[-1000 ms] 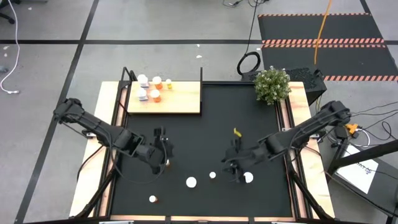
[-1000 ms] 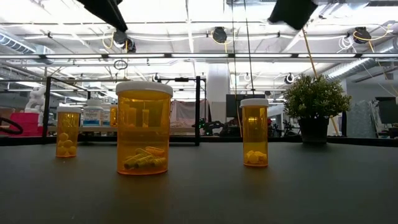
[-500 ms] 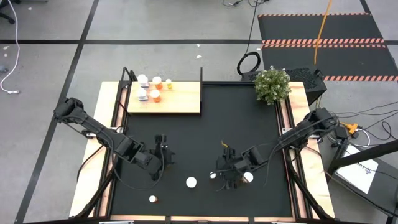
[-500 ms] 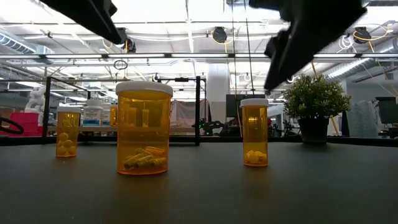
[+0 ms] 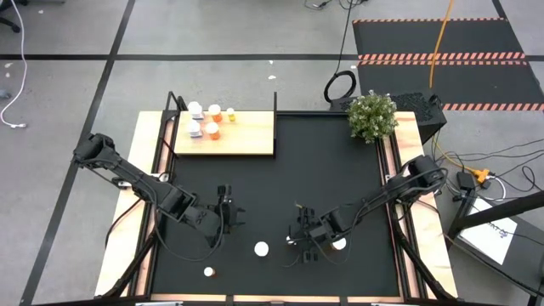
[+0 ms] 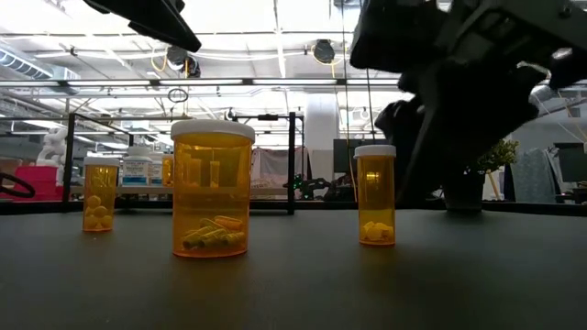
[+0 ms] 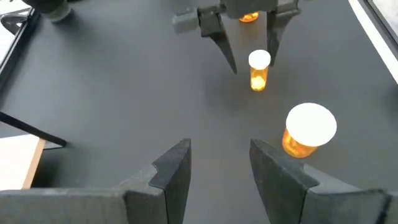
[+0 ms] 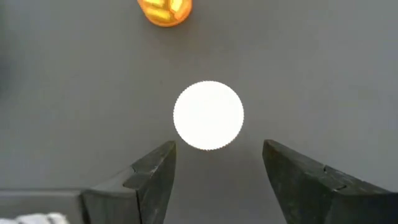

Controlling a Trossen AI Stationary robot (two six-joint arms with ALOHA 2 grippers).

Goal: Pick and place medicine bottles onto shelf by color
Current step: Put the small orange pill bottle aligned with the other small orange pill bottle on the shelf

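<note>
Right tool [image 8: 214,163] (fingers apart) hangs over a small bottle [image 8: 208,115] near the bench's front edge; left tool [image 7: 219,163] gapes empty.

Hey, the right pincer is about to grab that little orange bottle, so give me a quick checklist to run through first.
1. Right pincer open wider than the cap: ok.
2. Small bottle upright: ok.
3. Bottle lined up with the gap between the fingers: ok, roughly; the left wrist view shows the fingers on either side of it.
4. Neighbours clear: ok, the large bottle stands apart.
5. Left pincer out of the way: ok, open, empty, off to the side.
6. Room on the shelf: ok, bare board beside the bottles already there.
</note>
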